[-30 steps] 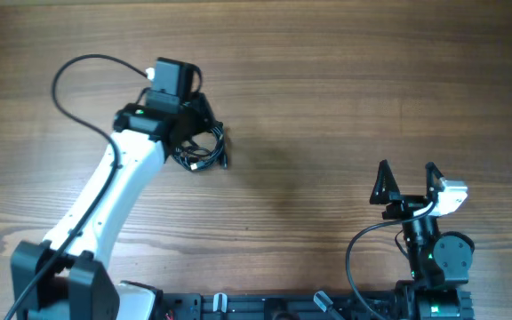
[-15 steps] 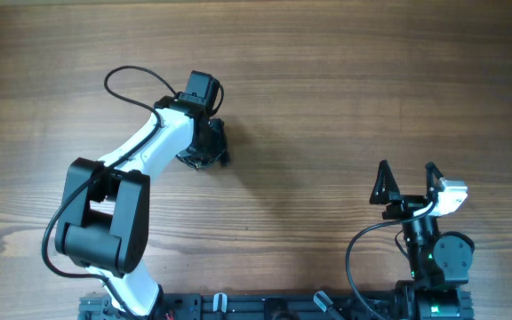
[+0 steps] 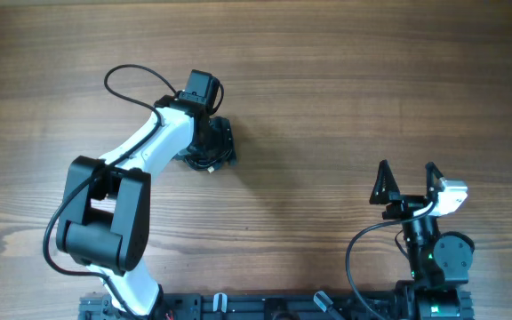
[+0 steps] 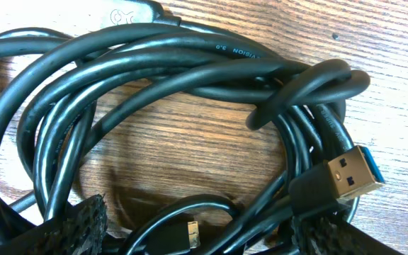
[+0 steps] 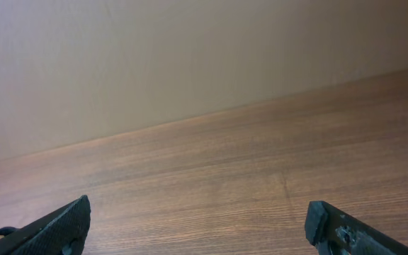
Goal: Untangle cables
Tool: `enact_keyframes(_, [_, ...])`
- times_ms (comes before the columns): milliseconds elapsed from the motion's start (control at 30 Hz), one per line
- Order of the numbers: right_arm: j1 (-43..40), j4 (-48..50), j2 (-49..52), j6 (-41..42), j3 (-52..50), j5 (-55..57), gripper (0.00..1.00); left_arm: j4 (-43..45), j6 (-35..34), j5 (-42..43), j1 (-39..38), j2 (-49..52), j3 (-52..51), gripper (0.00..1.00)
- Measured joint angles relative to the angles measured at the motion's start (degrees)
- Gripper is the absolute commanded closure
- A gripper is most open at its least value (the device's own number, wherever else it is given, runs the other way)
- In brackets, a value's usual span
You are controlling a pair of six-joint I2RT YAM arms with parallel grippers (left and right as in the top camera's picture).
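Note:
The cables (image 4: 190, 78) are thin black cords wound in a tangled coil on the wooden table. A USB plug with a blue insert (image 4: 349, 173) sticks out on the right, and a small metal-tipped plug (image 4: 192, 230) lies low in the middle. From overhead, the coil (image 3: 204, 162) peeks out beneath my left gripper (image 3: 213, 142). My left gripper (image 4: 200, 237) is open, its fingers (image 4: 69, 227) standing wide apart on either side of the lower strands. My right gripper (image 3: 407, 182) is open and empty, far from the coil at the front right, and only bare wood lies between its fingertips (image 5: 200, 227).
The left arm (image 3: 140, 151) reaches across the left half of the table with its own thick black wire (image 3: 127, 76) looping behind it. The right arm's base (image 3: 429, 258) sits at the front edge. A pale wall (image 5: 190, 57) rises beyond the table.
My left gripper has gone from shut to wide open over the coil, and the left arm has swung into a folded pose. The right arm has not moved.

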Motion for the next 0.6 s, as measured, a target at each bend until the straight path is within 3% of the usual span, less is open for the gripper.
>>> enact_keyframes(100, [0.0,0.0,0.0,0.0,0.0,0.0,0.0,-0.2,0.0,0.2,0.0,-1.42,-0.09,0.08])
enact_keyframes(200, [0.0,0.02,0.0,0.0,0.0,0.0,0.0,-0.33,0.02,0.46,0.0,-9.44,-0.17,0.0])
enact_keyframes(333, [0.0,0.0,0.0,0.0,0.0,0.0,0.0,-1.11,0.0,0.46,0.0,-18.95,-0.17,0.0])
enact_keyframes(600, [0.0,0.0,0.0,0.0,0.0,0.0,0.0,-1.51,0.0,0.46,0.0,-19.85,-0.17,0.0])
